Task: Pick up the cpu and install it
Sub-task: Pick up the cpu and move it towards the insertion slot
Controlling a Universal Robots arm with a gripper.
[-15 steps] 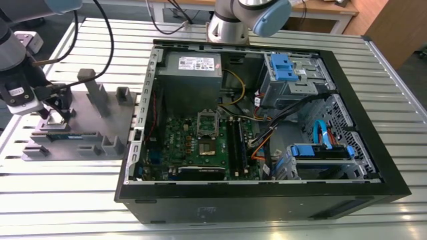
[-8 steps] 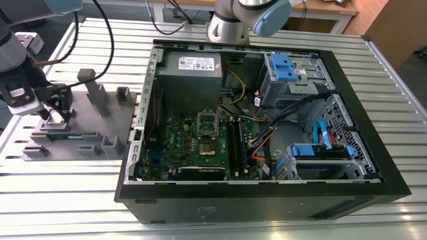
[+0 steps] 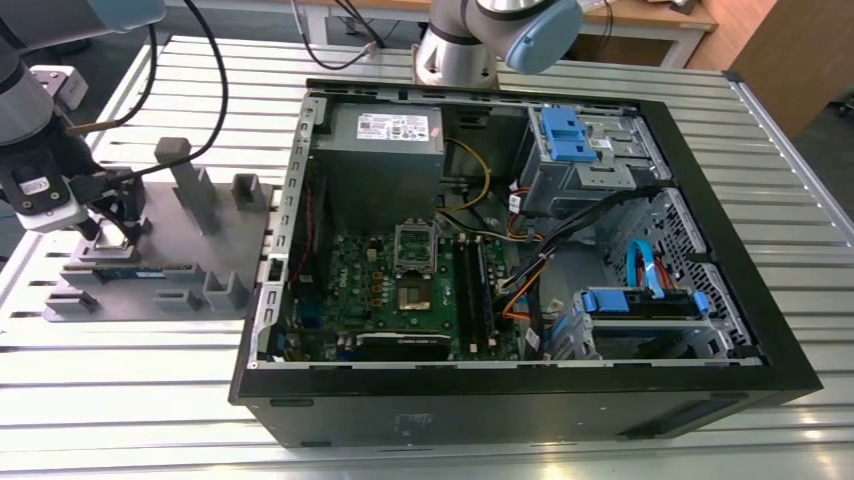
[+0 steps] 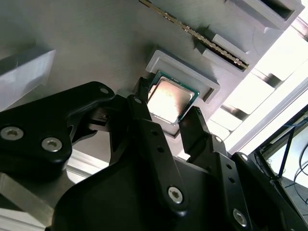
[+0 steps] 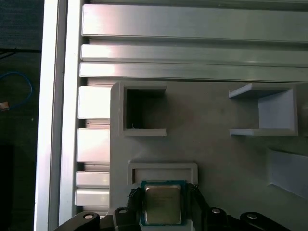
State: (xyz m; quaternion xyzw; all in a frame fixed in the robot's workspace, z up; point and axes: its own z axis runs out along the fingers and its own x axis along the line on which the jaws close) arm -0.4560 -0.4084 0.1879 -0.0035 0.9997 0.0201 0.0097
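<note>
The cpu (image 4: 169,95) is a small square chip with a shiny metal top and a thin green rim. It sits between the black fingers (image 4: 139,110) of my gripper (image 4: 168,105), which stand part open at two opposite edges. In the first wrist view the cpu (image 5: 162,203) lies in its shallow grey nest (image 5: 162,168), with my gripper (image 5: 162,209) part open around it. In the exterior view my gripper (image 3: 114,235) stands over the grey fixture plate (image 3: 200,250) at the exterior view's left. The open metal socket (image 3: 416,245) lies on the green motherboard (image 3: 387,290) inside the case.
The open black computer case (image 3: 534,400) holds blue drive brackets (image 3: 567,135), cables and a power supply (image 3: 387,130). A memory stick (image 3: 134,271) lies on the fixture plate near my gripper, among raised grey holders (image 3: 187,175). Slatted aluminium table (image 3: 120,400) surrounds everything.
</note>
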